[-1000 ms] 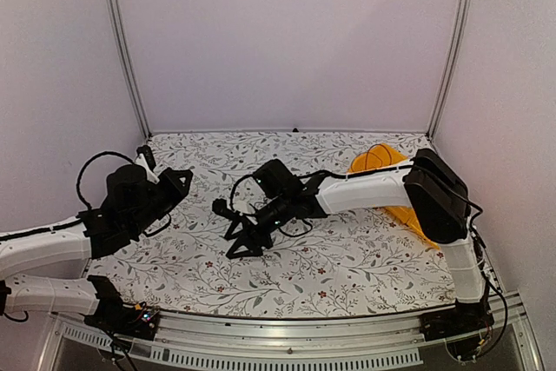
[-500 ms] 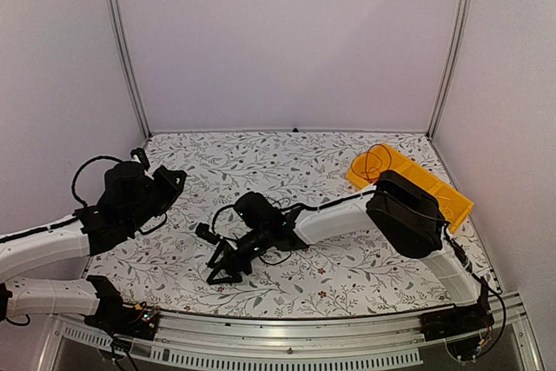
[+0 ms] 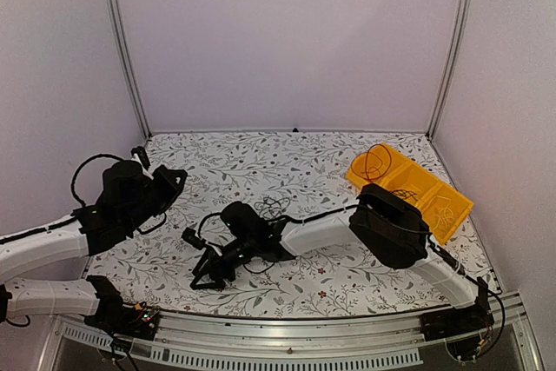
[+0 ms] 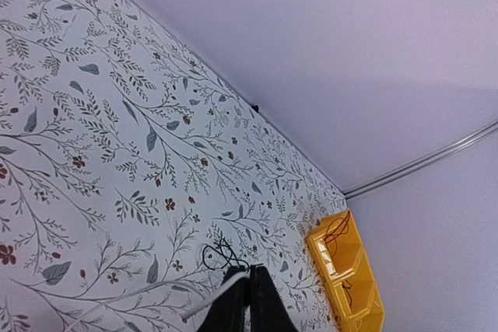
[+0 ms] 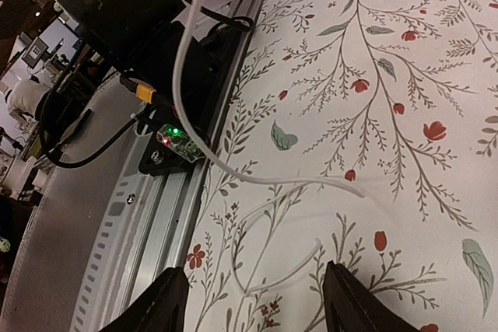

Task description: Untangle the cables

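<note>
Black clump (image 3: 271, 207): hair-thin wire in small tangled loops, lying on the table just behind the right wrist; seen past the left fingertips in the left wrist view (image 4: 222, 255).
White cable (image 5: 180, 60): thin, smooth, round in section; drops from above in a long arc, then runs flat across the cloth to a cut end; a second slack curve lies nearer the right fingers, just outside the gap.
White cable, left view (image 4: 208, 301): pale strand slanting away from the fingertips; pinched or only passing by, cannot tell.
Red-brown loop (image 3: 375, 161): small coil in the far compartment of the bin.
Other strands: a black one in the middle compartment, a whitish one in the near compartment.
Bin (image 3: 423, 178): glossy yellow plastic, long, split into three compartments, at the far right of the table.
Right gripper (image 3: 205, 274): low over the near-left cloth, black fingers spread wide (image 5: 257, 307), nothing between them.
Left gripper (image 3: 172, 178): raised over the left side, fingers (image 4: 247, 301) pressed tight together into one dark wedge.
Table (image 3: 347, 267): matte white cloth printed with grey-green sprigs and small red flowers.
Rail (image 5: 156, 215): ribbed grey metal along the near edge.
Board (image 5: 173, 139): small, black, with green and red lights, on the rail.
</note>
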